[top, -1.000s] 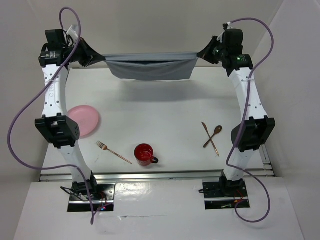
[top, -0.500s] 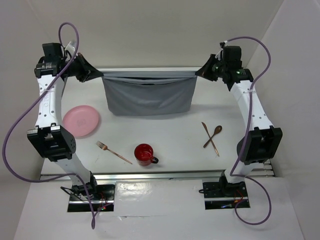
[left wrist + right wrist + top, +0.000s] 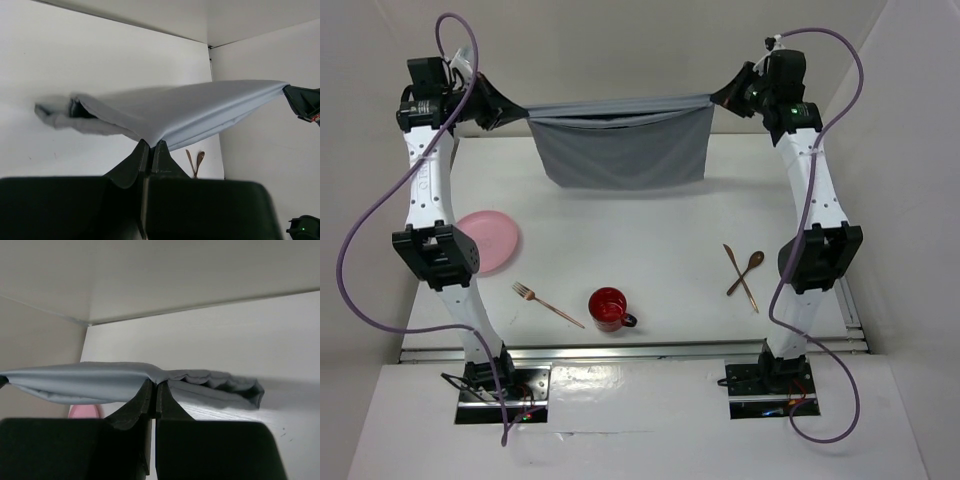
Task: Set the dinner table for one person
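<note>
Both arms stood raised and reached toward the far side, elbows bent partway up, wrists turned inward so the two faced each other. The left gripper (image 3: 520, 108) was pinched shut on the top left corner of a grey cloth (image 3: 620, 150), and the right gripper (image 3: 718, 100) was pinched shut on its top right corner. Between the two grippers the top edge of the cloth ran taut, and the rest hung below them in a loose fold. Whether its lower edge touched anything could not be told.

The white counter (image 3: 650, 225) lay beneath both grippers and spread back toward the arm bases. Well below and behind the left gripper a pink plate (image 3: 492, 238) lay flat, its left edge hidden by the left arm's elbow. Further back toward the bases lay a fork (image 3: 548, 303) and, just beside it, a red cup (image 3: 608, 308). Well behind the right gripper, near the right arm's elbow, a spoon (image 3: 747, 270) lay crossed over a knife (image 3: 741, 278)
</note>
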You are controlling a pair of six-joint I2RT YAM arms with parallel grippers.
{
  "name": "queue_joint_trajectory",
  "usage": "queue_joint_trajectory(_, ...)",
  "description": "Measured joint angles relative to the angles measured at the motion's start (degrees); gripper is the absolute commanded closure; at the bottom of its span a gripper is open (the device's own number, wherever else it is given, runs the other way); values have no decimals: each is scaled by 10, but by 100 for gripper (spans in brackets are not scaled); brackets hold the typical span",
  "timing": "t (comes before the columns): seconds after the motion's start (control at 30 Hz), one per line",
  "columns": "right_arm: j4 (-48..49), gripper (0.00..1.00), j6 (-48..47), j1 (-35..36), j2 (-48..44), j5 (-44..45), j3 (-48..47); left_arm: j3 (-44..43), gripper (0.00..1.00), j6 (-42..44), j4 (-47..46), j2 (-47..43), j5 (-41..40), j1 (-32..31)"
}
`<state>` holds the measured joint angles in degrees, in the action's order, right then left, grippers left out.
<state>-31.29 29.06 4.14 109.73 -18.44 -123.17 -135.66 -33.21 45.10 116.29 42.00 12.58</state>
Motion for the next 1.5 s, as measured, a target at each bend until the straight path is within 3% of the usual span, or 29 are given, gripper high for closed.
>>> queue_joint_trajectory(0.2,12,100,0,-3,16,-5,-3,59,100,-15,-44,-6,4,-2)
queue_joint_trajectory(0.33,47,100,2,-5,-49,-6,139,172,100,-14,-64,-55,3,-2)
queue_joint_trajectory(0.37,54,100,2,-6,-71,-6,187,210,94,-14,-72,-74,3,-2)
queue_joint_trajectory(0.4,67,100,3,-7,-99,-8,248,253,58,-13,-76,-96,2,-2)
queue_joint_trajectory(0.47,76,67,4,-10,-159,-7,374,359,27,-5,-92,-151,0,-2)
queue_joint_trajectory(0.5,73,45,5,-13,-185,-4,424,412,10,-1,-92,-183,-4,1)
queue_joint_trajectory(0.53,77,19,0,-18,-210,-1,473,465,0,2,-95,-212,-11,5)
queue_joint_trajectory(0.63,63,6,-7,-29,-266,19,584,551,0,16,-59,-264,-42,23)
queue_joint_trajectory(0.73,33,5,-14,-32,-285,44,634,552,1,35,-41,-265,-75,32)
queue_joint_trajectory(0.8,25,7,-16,-32,-285,54,638,547,10,44,-39,-265,-99,29)
queue_joint_trajectory(0.87,26,17,-18,-32,-285,58,635,541,28,49,-38,-261,-122,12)
queue_joint_trajectory(0.9,26,21,-19,-32,-284,58,633,533,43,52,-37,-254,-131,-3)
queue_joint_trajectory(0.97,25,39,-22,-32,-274,58,621,514,61,57,-36,-231,-146,-35)
queue_joint_trajectory(1.03,26,53,-22,-32,-250,57,595,493,71,63,-38,-197,-160,-68)
queue_joint_trajectory(1.07,27,70,-22,-32,-232,58,579,482,72,63,-36,-177,-166,-84)
queue_joint_trajectory(1.2,26,93,-24,-30,-149,55,509,433,76,62,-33,-97,-183,-122)
queue_joint_trajectory(1.3,28,97,-28,-23,-101,55,475,401,88,61,-31,-50,-188,-132)
queue_joint_trajectory(1.5,25,100,-33,26,-66,58,468,398,95,61,-32,-8,-203,-140)
